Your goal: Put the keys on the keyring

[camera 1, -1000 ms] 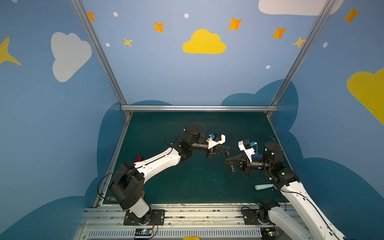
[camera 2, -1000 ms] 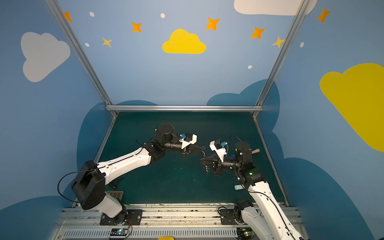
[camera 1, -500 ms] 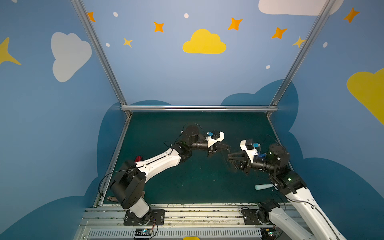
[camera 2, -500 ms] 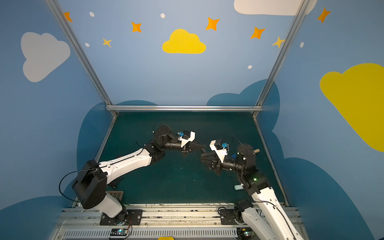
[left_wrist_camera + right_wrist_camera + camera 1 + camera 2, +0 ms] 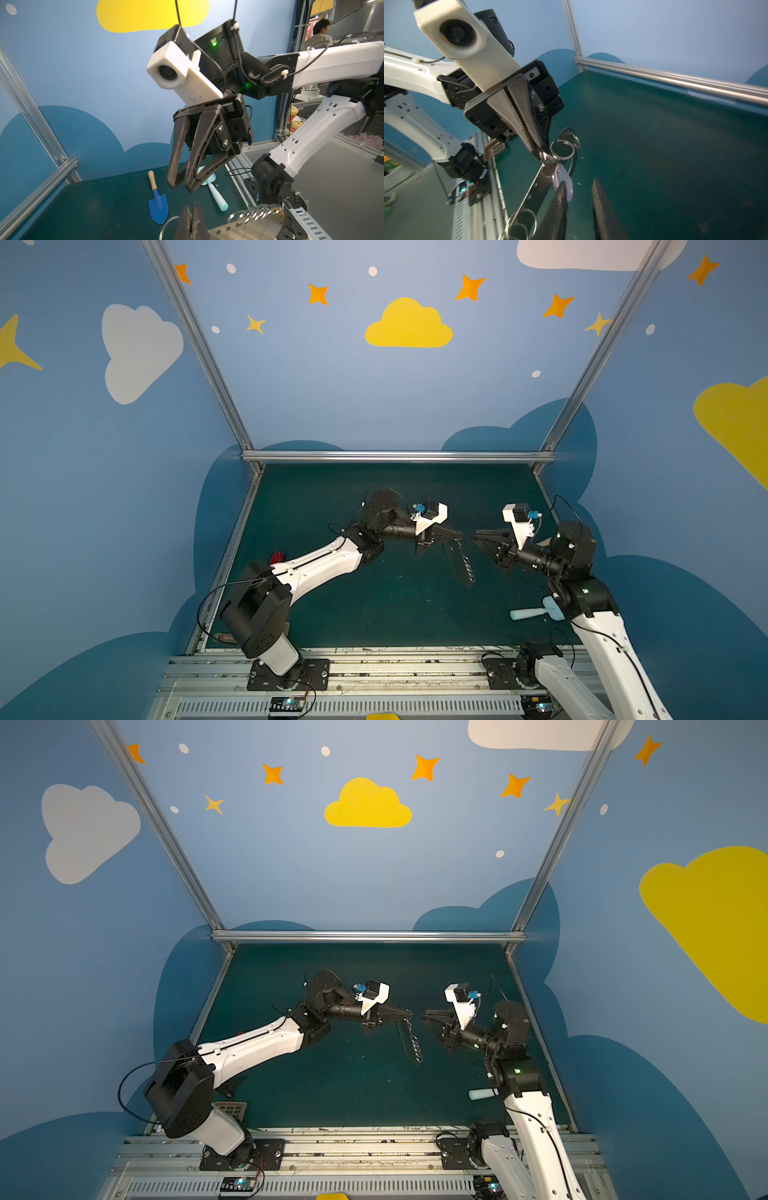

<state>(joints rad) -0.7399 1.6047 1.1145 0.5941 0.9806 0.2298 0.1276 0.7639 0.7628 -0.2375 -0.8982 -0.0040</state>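
Observation:
In both top views my left gripper point(image 5: 457, 534) point(image 5: 409, 1014) is held above the green mat, shut on a split ring of the keyring point(image 5: 462, 562) point(image 5: 414, 1043). The grey plate hangs down edge-on from it. In the right wrist view the keys point(image 5: 564, 180), a single key with a pale head, hang from a ring just under the left fingertips point(image 5: 540, 154). My right gripper point(image 5: 579, 184) point(image 5: 478, 536) faces them with jaws open; one finger partly hides the key's head, and nothing lies between the jaws. The left wrist view shows the plate point(image 5: 245, 228) with its rim holes and rings.
A pale blue spatula point(image 5: 536, 612) point(image 5: 216, 195) lies on the mat by the right arm's base, and a blue trowel point(image 5: 158, 204) lies near it. A red gadget point(image 5: 277, 558) sits behind the left arm. A brown grid piece point(image 5: 230, 1110) lies at the front left edge.
My right gripper has opened and drawn back a little to the right, away from the left gripper. The left gripper has stayed shut, with the keyring hanging from it.

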